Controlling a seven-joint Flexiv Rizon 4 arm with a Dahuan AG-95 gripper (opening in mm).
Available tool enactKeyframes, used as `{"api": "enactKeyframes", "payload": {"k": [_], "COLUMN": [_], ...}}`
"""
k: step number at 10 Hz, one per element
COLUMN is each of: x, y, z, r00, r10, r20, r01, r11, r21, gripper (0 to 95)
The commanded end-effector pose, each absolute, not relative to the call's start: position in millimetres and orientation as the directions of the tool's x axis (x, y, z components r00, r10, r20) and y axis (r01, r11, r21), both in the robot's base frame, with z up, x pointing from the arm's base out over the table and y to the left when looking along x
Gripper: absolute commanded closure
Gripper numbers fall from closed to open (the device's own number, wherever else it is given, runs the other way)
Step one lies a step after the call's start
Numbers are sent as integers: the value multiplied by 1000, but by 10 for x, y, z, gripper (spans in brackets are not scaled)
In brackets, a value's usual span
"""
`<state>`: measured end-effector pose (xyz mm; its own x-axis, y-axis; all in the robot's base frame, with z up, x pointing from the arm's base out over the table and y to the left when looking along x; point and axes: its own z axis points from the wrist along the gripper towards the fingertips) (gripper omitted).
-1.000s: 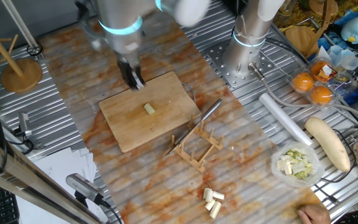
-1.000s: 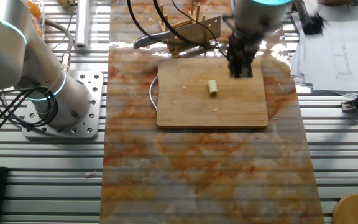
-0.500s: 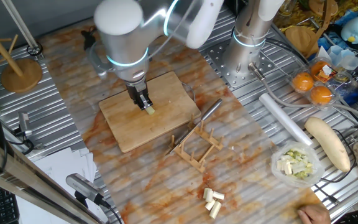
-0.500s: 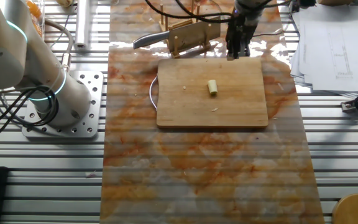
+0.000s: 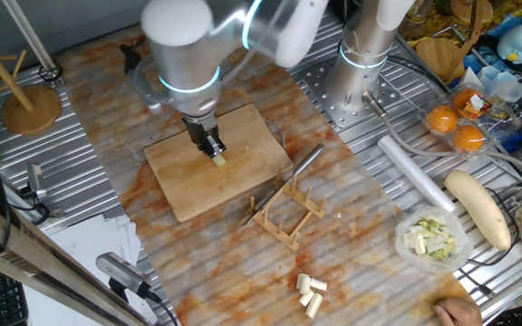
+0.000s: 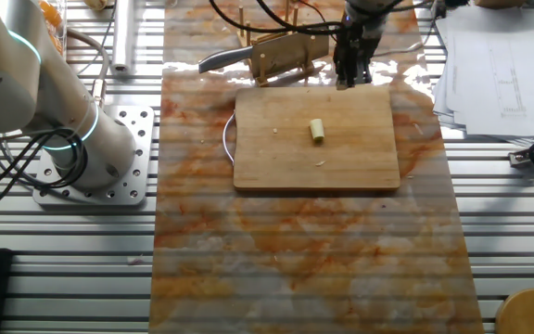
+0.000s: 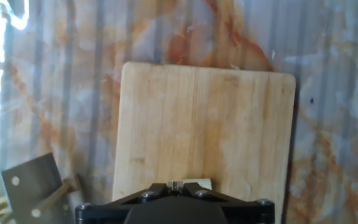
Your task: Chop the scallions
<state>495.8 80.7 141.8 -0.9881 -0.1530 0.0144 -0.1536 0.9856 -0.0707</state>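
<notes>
Well off the cutting board's [image 5: 188,186] left end, a wooden stand [image 5: 31,106] sits on the metal table. The board lies on the marbled mat. My gripper [image 5: 212,148] hangs over the board, and from the fixed view its tips line up just above the scallion stub [image 5: 218,161]. From the other fixed view my gripper [image 6: 349,80] appears over the board's far edge, apart from the scallion stub [image 6: 317,130], which lies alone near the board's middle. I read that as my being raised above the board, not touching the stub. My fingers are pressed together. In the hand view the stub [image 7: 197,184] peeks out right at my housing's edge, on the board's near end.

Just off the board's right side stands a wooden rack [image 5: 286,210] with a knife [image 5: 299,169] resting on it. Further right of the board lie a few cut pale pieces [image 5: 309,292] on the mat, then a clear bowl [image 5: 404,249] of chopped bits, and a long cream root vegetable [image 5: 478,208].
</notes>
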Motion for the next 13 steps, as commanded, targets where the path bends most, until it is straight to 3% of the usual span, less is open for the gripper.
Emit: {"api": "enactKeyframes", "payload": {"k": [1,5,8,13], "x": [4962,4962,4962,4900], "y": [802,802,802,953], "z": [1421,1421,1421,1495], "r00": [-986,-972,-979,-952], "r10": [-163,-232,-197,-306], "r20": [37,40,52,26], "r01": [-166,-232,-198,-306], "r11": [983,973,980,952], "r21": [-73,5,-12,-10], "gripper": [950,950,950,950]}}
